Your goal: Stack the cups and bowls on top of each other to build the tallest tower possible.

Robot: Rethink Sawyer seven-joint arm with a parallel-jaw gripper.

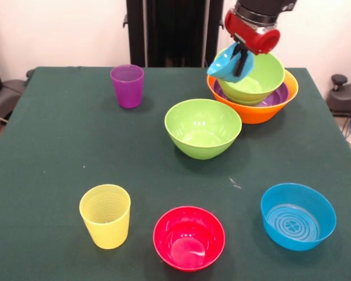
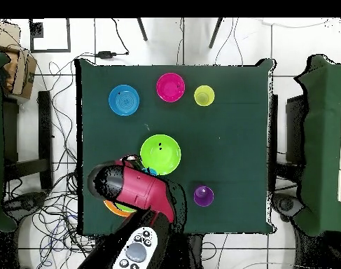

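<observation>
Your gripper [image 1: 241, 60] was clamped on the rim of a small blue bowl [image 1: 227, 64], tilted, hanging beside the tower [image 1: 254, 93] of orange, purple and green bowls just below. You likely had a light, stiff, slippery bowl; a rim pinch seemed right.

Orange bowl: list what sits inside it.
Inside the orange bowl lies a shallow purple bowl, with a lime green bowl nested on top. Anything under these is hidden. The tool holds a tilted blue bowl above the rim.

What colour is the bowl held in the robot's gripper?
Blue: the bowl in the gripper shows best in the front view.
</observation>
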